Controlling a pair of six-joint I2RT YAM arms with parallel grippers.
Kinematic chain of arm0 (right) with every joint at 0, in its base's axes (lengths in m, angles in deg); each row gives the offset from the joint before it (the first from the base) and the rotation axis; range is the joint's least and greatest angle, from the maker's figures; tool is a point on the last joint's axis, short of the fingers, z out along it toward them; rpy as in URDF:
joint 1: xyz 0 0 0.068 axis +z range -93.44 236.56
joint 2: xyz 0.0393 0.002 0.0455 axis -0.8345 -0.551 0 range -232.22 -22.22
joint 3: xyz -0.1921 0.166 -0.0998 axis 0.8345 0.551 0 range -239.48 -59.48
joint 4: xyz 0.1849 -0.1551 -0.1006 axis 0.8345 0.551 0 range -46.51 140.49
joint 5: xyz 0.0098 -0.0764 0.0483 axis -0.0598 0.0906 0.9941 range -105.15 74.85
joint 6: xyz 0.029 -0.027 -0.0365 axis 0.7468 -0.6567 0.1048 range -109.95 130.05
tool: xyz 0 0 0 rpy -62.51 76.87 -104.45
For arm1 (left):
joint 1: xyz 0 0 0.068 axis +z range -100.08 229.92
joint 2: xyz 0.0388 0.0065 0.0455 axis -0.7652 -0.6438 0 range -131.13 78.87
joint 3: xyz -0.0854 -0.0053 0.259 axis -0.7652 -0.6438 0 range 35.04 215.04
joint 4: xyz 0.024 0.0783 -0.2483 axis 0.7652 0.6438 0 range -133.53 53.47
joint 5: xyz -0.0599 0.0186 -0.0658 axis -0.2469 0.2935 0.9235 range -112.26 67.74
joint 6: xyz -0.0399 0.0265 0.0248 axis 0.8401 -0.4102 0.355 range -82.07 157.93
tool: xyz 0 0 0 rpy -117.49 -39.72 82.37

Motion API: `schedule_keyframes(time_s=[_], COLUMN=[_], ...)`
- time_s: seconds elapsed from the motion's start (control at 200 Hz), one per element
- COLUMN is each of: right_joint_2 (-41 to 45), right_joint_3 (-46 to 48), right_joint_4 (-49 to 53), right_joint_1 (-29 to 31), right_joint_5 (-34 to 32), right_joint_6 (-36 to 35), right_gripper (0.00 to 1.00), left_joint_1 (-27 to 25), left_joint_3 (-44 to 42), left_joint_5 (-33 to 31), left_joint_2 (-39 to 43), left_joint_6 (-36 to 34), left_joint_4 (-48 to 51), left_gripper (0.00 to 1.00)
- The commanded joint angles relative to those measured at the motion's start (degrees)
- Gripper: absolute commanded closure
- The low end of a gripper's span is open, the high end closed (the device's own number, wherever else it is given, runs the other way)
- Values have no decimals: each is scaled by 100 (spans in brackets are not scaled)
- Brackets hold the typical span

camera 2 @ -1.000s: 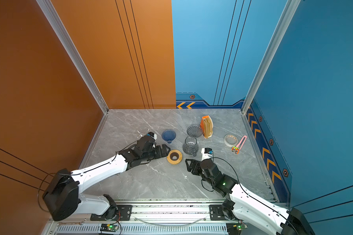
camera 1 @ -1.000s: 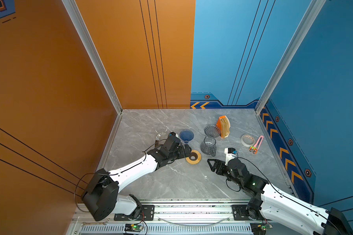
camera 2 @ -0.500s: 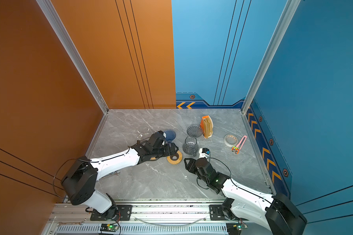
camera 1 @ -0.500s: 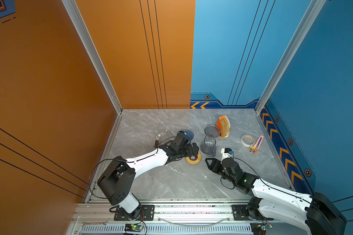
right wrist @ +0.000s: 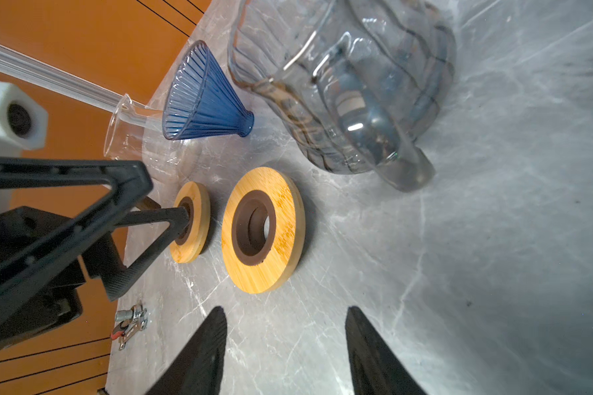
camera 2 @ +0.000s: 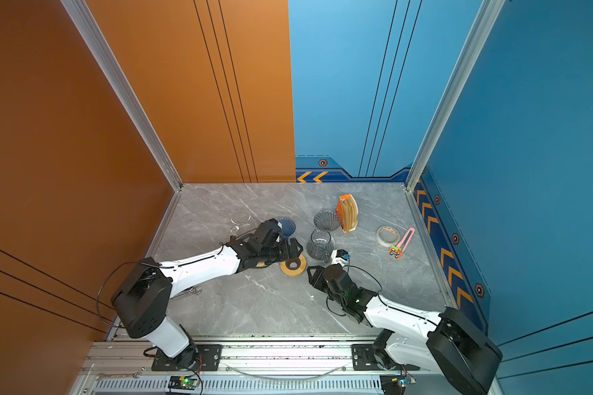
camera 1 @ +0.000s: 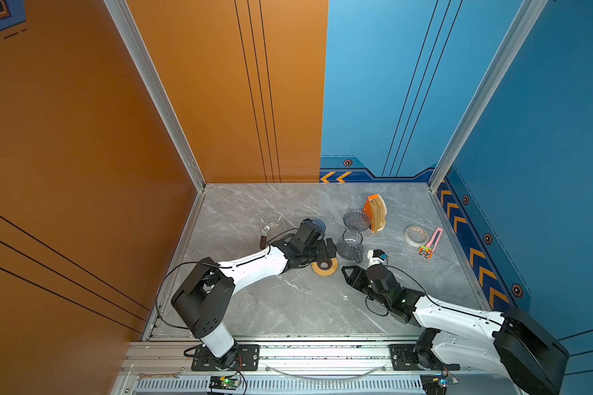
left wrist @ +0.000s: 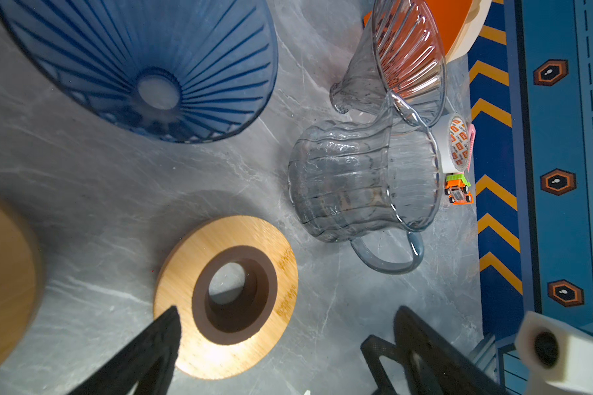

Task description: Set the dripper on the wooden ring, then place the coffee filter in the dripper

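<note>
A single beige paper coffee filter [camera 1: 380, 213] was to be pinched at its free edge and drawn from the orange plastic holder [camera 1: 369, 205] without the holder being tipped. The filters were stacked beyond the ribbed clear glass carafe [camera 1: 350, 244], well apart from both hands. The left hand [camera 1: 328, 247], beside the carafe, and the right hand [right wrist: 285, 311], on its near side, were spread apart, nothing held.

Lab robot booth: painted wall panels [camera 1: 220, 102], marble tabletop [camera 1: 288, 307].

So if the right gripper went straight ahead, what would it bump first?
Probably the bigger wooden ring, lying flat just ahead of the open right gripper; depth is hard to judge.
</note>
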Motion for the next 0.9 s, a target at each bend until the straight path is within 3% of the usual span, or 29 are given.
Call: schedule_keyframes(time_s=[0.0, 0.896], right_joint_2=[-252, -1465], right_joint_3=[-206, -747], right_joint_4=[-288, -733], right_joint_1=[28, 137], right_joint_5=[168, -117], right_joint_6=[119, 370], right_gripper=[46, 57], left_joint_1=[-66, -48], left_joint_3=[147, 243], left_joint_5=[122, 234], left_joint_2=[-94, -605], left_joint_6=[85, 252], left_joint_4=[114, -30], left_gripper=[2, 2])
